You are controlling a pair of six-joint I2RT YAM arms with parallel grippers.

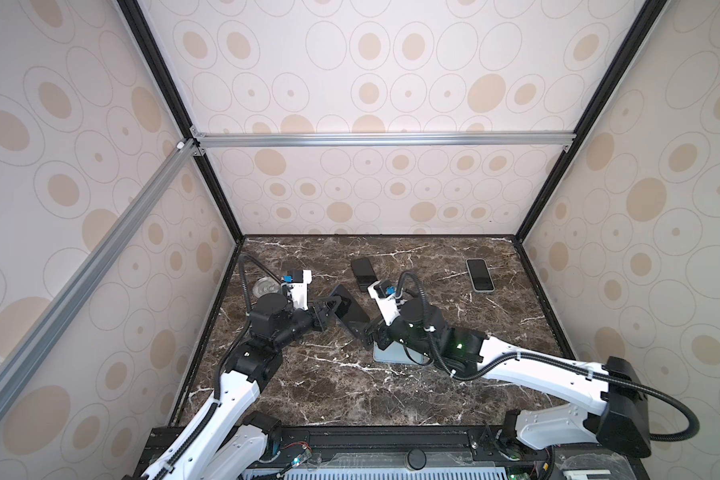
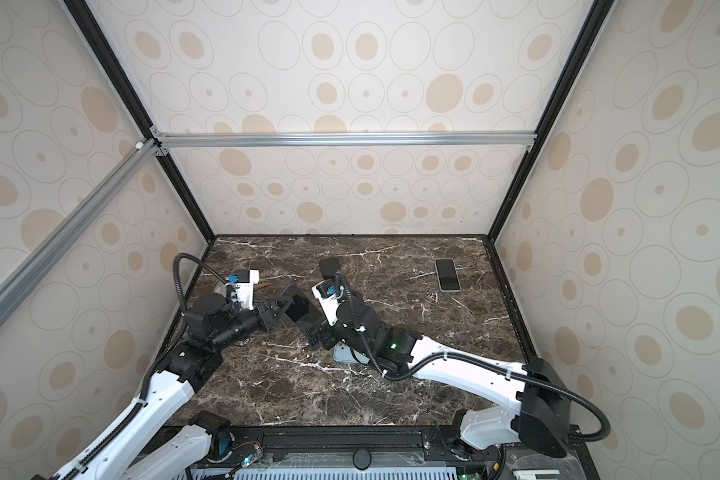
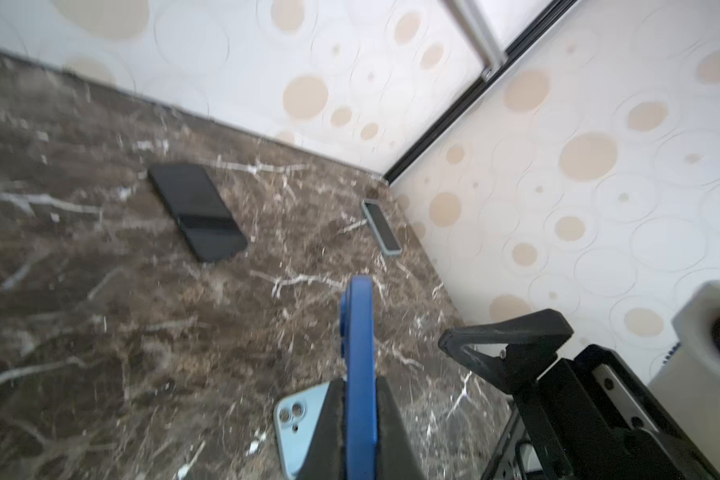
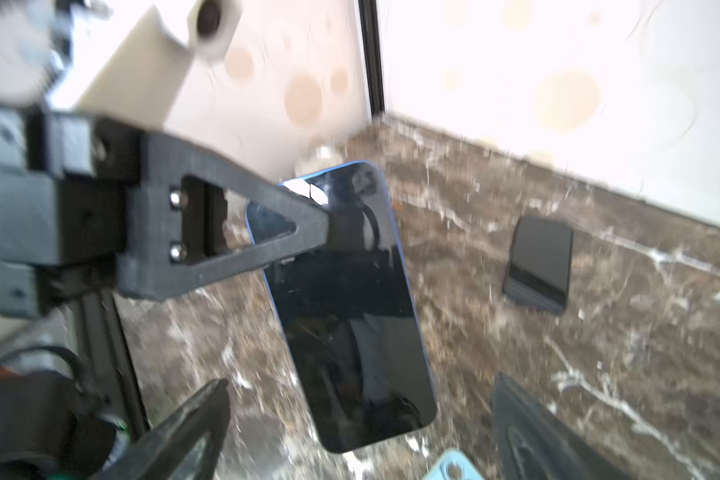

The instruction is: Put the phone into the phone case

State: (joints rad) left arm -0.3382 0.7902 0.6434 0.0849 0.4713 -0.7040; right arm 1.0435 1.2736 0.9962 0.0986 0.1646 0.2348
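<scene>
Phone with the blue rim and glossy black screen (image 4: pixel 341 299) is mid-frame in both top views, held tilted above the brown marble table (image 1: pixel 350 395). Left gripper (image 1: pixel 328 308) is clamped on its edge near the upper end. Right gripper (image 1: pixel 367 336) has its jaws wide apart either side of the lower end. Pale blue phone case (image 1: pixel 391 356) lies flat just lower right, partly under the right arm.

The phone (image 1: pixel 348 309), dark-screened and blue-edged, is held tilted above the table (image 1: pixel 350 395), gripped near one end by the left tool (image 1: pixel 332 306). The light-blue case (image 1: pixel 391 356) is laid flat nearby, partly hidden.
</scene>
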